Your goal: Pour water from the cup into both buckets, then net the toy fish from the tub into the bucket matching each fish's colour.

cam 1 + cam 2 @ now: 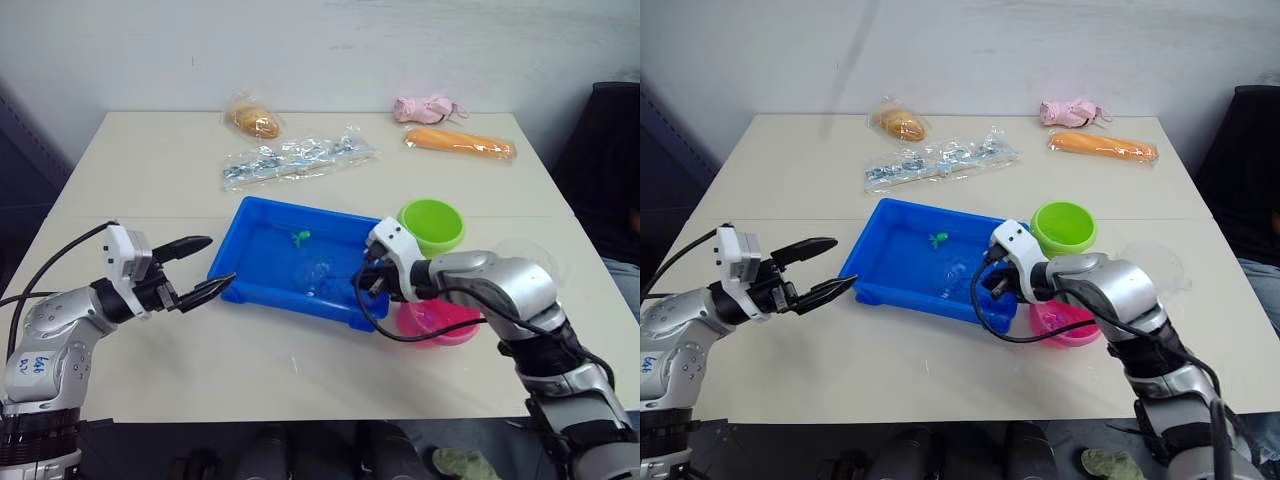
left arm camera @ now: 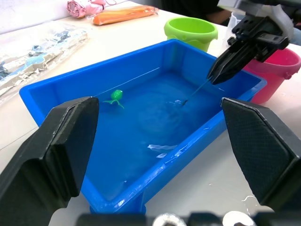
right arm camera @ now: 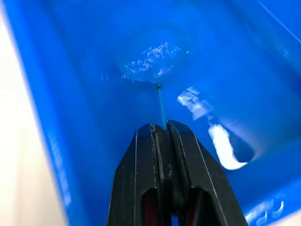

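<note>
My left gripper (image 1: 200, 268) hovers spread just beside the tub's (image 1: 262, 292) near-left rim. My right gripper (image 3: 161, 129) is pinched on the net's (image 3: 160, 101) thin handle, hoop sunk in the tub's water. A green fish (image 1: 299, 236) floats farther in. The pink bucket (image 1: 440, 322) sits under my right arm, the green bucket (image 1: 432, 224) beyond it.

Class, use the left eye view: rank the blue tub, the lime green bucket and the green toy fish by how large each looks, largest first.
1. Blue tub, by far the widest.
2. Lime green bucket.
3. Green toy fish, a tiny speck in the tub.
All three sit at similar depth, so the ranking seems safe.
</note>
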Tool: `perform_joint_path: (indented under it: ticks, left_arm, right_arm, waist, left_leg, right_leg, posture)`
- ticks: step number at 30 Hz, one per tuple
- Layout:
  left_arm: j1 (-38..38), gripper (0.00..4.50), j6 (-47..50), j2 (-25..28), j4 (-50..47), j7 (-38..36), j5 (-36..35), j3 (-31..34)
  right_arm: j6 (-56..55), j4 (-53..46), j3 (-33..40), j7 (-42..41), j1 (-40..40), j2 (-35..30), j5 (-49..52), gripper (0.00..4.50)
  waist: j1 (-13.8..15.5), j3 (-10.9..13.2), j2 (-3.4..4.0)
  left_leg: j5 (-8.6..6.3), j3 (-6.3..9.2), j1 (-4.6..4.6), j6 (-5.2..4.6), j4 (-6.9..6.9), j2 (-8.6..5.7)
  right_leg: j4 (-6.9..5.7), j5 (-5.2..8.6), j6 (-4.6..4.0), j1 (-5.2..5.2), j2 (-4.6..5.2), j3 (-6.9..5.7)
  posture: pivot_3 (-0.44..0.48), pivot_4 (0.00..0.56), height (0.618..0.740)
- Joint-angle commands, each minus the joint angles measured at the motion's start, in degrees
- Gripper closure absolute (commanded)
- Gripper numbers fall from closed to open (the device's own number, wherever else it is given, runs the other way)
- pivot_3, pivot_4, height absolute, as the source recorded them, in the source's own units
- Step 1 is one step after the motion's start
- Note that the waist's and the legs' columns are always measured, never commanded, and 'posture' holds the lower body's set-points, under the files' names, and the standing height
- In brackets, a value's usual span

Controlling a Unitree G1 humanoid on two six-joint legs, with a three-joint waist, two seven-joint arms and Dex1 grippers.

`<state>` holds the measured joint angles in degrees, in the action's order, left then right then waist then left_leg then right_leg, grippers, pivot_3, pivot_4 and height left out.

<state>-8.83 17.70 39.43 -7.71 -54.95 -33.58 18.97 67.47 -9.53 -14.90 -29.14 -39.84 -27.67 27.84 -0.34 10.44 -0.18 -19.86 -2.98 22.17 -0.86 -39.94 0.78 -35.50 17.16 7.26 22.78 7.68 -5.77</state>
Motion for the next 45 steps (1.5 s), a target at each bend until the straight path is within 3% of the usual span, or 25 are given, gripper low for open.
perform_joint_path:
  ticks: [1,10,21,27,36,40,45]
  left_arm:
    - [0.12,0.04,-0.27,0.82,-1.98,0.22,-1.25,2.01]
    - [-1.24,0.04,-0.58,0.46,-1.42,0.45,-0.73,1.26]
    - [-2.05,0.04,-0.95,-0.42,-0.62,-0.62,-0.26,-0.68]
    - [-7.68,0.04,-0.49,-1.03,1.64,-2.91,-0.44,-4.54]
    - [-16.06,0.04,-1.81,-2.16,7.94,-7.80,0.92,-9.82]
    - [-19.38,0.04,-1.10,-3.41,8.43,-9.53,0.62,-12.29]
    - [-21.15,0.04,-1.68,-5.12,8.95,-10.72,0.55,-13.52]
  right_arm:
    - [-1.94,2.96,4.18,4.38,-2.55,3.90,-2.41,4.50]
    - [-6.90,6.60,4.41,4.55,-4.30,8.98,-5.42,4.50]
    - [-3.57,-11.47,7.28,-3.23,3.30,1.74,0.19,4.50]
    - [-2.62,-21.35,16.82,-4.14,11.13,-3.65,4.32,4.50]
    - [-2.59,-32.21,35.01,-3.38,22.09,-6.19,12.60,4.50]
    - [-3.46,-34.41,43.16,-4.61,26.27,-9.40,17.73,4.50]
    - [-8.39,-32.73,49.18,-4.41,32.54,-11.33,16.99,4.50]
  waist:
    - [-0.06,0.00,0.00]
    - [-0.12,0.01,0.02]
    - [-0.04,0.02,0.03]
    - [0.20,0.02,0.03]
    - [0.27,0.02,0.03]
    - [0.55,0.03,0.03]
    - [0.94,0.03,0.02]
  left_leg:
    - [0.00,-0.01,0.00,0.00,0.00,0.00]
    - [0.00,-0.03,0.02,0.01,0.00,-0.02]
    - [-0.01,-0.02,0.03,0.00,0.10,-0.01]
    - [0.00,-0.02,0.03,0.01,0.10,-0.01]
    - [-0.01,-0.09,0.01,0.00,0.16,-0.06]
    - [0.00,-0.06,0.02,0.01,0.19,-0.05]
    - [0.00,-0.06,-0.01,-0.03,0.19,-0.08]
  right_leg:
    - [0.00,0.00,0.00,0.00,0.00,0.00]
    - [-0.02,0.00,0.00,0.03,-0.01,0.01]
    - [0.04,0.00,0.00,0.06,-0.01,0.01]
    - [0.05,0.00,0.00,0.05,-0.01,0.00]
    - [0.12,0.00,0.01,0.03,-0.08,0.02]
    - [0.15,0.00,0.01,0.02,-0.09,0.02]
    - [0.20,-0.02,0.03,-0.06,-0.06,0.03]
  posture:
    - [0.000,0.150,0.740]
    - [0.000,0.150,0.740]
    - [0.000,0.150,0.740]
    - [0.000,0.150,0.740]
    - [0.000,0.150,0.740]
    - [0.000,0.150,0.740]
    - [0.000,0.150,0.740]
